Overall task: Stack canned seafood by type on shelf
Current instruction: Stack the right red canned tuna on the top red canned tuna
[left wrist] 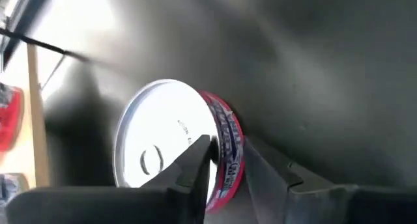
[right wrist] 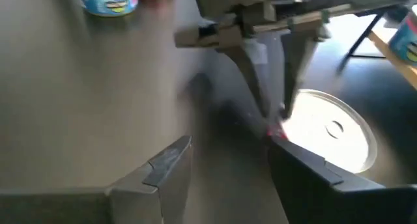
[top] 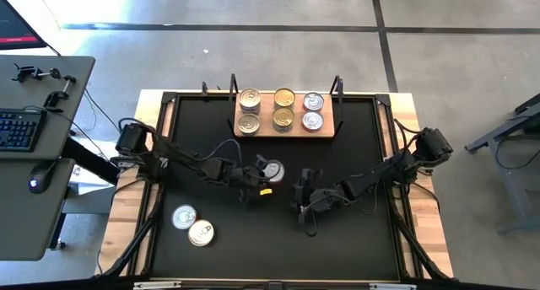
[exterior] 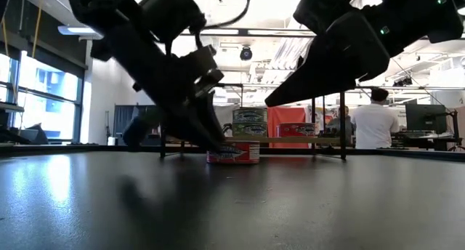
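My left pincer is pinching the rim of a round silver-lidded, red-labelled tin on the black mat. My right pincer is hovering nearby, fingers apart

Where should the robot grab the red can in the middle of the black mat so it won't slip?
Probably by the rim, coming from above. The red can lies flat, lid up, so its low round wall gives little to pinch at table level. The left gripper already does this: one finger over the lid's edge, the other outside the red wall. The right gripper waits open beside it.
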Controlling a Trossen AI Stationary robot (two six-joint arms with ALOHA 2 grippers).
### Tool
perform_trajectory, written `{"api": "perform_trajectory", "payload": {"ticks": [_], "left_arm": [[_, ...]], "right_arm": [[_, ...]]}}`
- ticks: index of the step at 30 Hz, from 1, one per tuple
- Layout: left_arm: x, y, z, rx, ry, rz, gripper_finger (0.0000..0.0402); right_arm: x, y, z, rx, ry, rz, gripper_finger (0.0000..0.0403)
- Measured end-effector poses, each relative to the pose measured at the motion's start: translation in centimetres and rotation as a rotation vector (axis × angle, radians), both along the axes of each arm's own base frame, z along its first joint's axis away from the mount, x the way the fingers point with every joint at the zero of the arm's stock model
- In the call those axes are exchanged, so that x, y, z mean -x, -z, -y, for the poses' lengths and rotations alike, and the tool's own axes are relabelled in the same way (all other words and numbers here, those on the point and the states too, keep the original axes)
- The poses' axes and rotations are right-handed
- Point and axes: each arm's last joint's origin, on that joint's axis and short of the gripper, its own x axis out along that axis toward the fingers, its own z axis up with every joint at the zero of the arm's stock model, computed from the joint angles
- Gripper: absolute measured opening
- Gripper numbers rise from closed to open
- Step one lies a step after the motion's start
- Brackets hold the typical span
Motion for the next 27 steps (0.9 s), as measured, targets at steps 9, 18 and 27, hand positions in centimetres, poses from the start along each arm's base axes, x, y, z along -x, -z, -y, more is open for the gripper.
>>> {"api": "perform_trajectory", "payload": {"ticks": [9,18,27], "left_arm": [[-0.8,0.7,0.3,0.059,0.025,0.054,0.0007],[-1.1,-1.2,0.7,0.287,0.048,0.159,0.0001],[-1.4,-1.5,0.3,0.499,-0.005,0.183,0.0000]], "right_arm": [[0.0,0.0,0.0,0.149,-0.089,-0.022,0.0190],[0.2,0.2,0.3,0.382,-0.131,-0.084,0.0195],[0.1,1.0,0.1,0.505,-0.239,-0.131,0.0234]]}}
